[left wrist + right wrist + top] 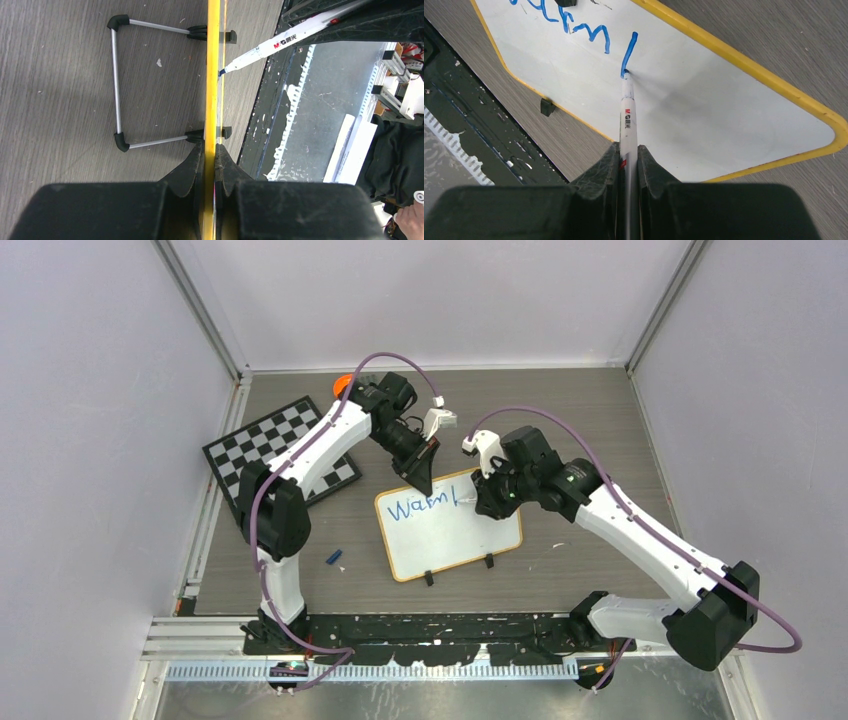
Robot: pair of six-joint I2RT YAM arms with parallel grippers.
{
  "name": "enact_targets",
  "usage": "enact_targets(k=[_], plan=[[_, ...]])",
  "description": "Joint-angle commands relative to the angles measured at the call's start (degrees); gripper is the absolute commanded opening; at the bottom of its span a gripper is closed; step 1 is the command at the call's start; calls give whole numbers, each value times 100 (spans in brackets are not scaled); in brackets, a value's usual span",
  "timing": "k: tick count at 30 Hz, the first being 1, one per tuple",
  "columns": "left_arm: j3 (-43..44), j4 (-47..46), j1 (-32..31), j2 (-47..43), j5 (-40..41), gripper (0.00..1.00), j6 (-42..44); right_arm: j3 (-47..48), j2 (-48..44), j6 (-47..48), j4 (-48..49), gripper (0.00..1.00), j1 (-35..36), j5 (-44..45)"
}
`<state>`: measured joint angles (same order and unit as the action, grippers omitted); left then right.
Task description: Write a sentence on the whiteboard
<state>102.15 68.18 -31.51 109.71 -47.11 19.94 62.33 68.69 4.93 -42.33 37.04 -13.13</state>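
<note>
On the gray wood-grain table [600, 410], a small blue cap [333, 557] is seen close to the arms. Just past it, the whiteboard [460, 540] is propped on two black feet. It is glossy white, with round corners and a yellow rim. The rim is pinched by the left gripper [210, 162]. A white marker [626, 125], printed "M&G", is clamped in the right gripper [628, 157], with its tip touching the board. The sentence [418, 508] reads "Warm" plus one stroke, in blue. A checkered board [265, 445] lies farther back.
</note>
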Motion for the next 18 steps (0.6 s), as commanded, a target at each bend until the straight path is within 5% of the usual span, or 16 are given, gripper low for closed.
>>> enact_targets(k=[1, 18], plan=[[51, 15, -40, 67, 96, 0, 41, 334, -10, 115, 189, 0, -10, 376], [51, 28, -40, 81, 123, 0, 38, 140, -145, 183, 48, 0, -23, 570]])
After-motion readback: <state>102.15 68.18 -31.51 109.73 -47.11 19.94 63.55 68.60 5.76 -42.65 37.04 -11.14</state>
